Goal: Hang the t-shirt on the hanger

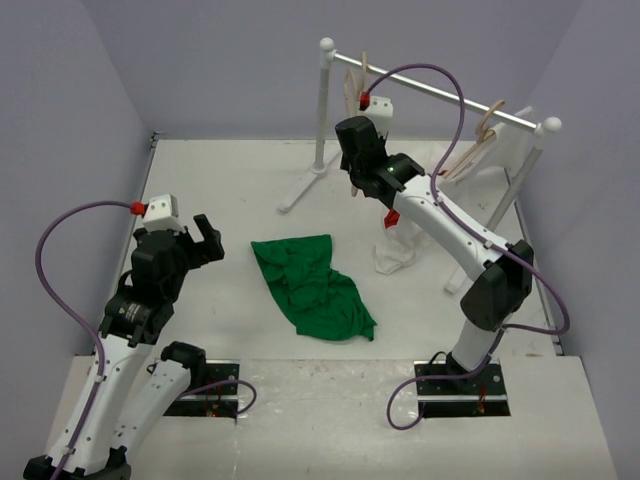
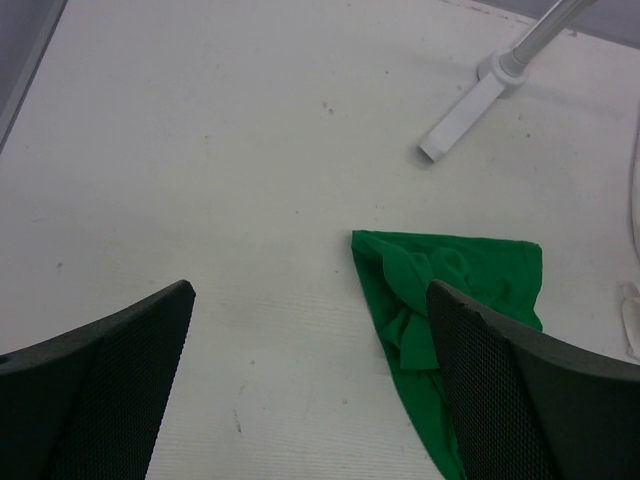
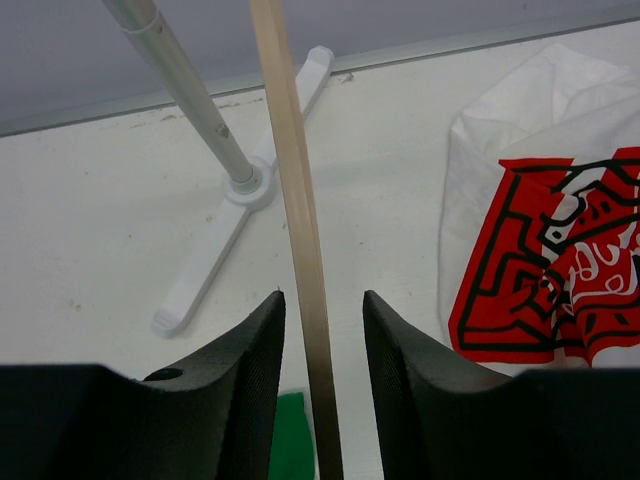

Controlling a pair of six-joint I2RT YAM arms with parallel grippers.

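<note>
**Right gripper (image 3: 322, 300) placed around the hanger (image 3: 290, 150)**

In the upper middle of the overhead view this claw is up at the rack rail (image 1: 440, 95). Its jaws stand narrowly apart on both sides of the wooden bar, not yet pinching, probably to take it down. The left gripper (image 2: 310, 290), spread wide, hovers left of the green t-shirt (image 1: 312, 285) at frame centre, likely ready to lift it

My left arm (image 1: 140, 395) and right arm (image 1: 450, 222) wore white shells with black joints. A purple cable (image 1: 425, 67) looped along each, capped by a red plug (image 1: 133, 207). My left end effector (image 2: 310, 290) and right end effector (image 3: 322, 295) had black fingers (image 2: 100, 390) with finely dimpled faces. Each arm stood on a black base plate (image 1: 225, 380).
</note>
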